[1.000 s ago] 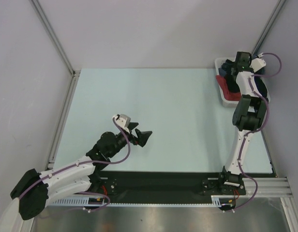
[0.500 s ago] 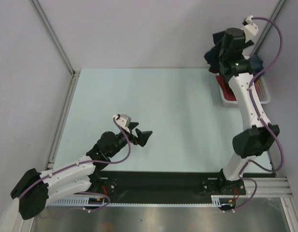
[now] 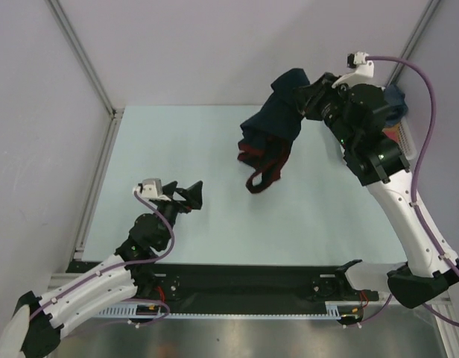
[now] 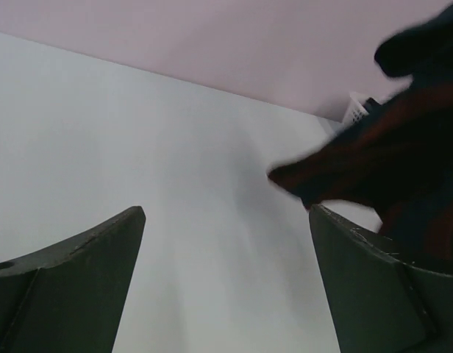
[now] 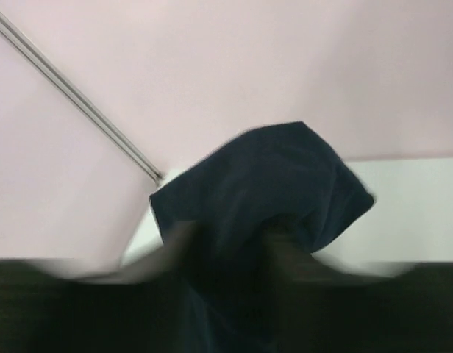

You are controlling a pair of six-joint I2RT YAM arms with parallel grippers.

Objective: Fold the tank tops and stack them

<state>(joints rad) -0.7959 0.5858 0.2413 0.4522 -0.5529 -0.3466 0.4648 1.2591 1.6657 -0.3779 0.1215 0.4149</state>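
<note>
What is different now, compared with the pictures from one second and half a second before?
The right pincer has lifted the navy top out of the far right corner and swung it left. The top now hangs from it above the table. The left pincer has shifted a little to the left. It stays open and empty.

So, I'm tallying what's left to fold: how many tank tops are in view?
2. The navy tank top hangs from the right gripper over the table; a slate-blue one peeks out behind that arm, far right. Others may be hidden.
</note>
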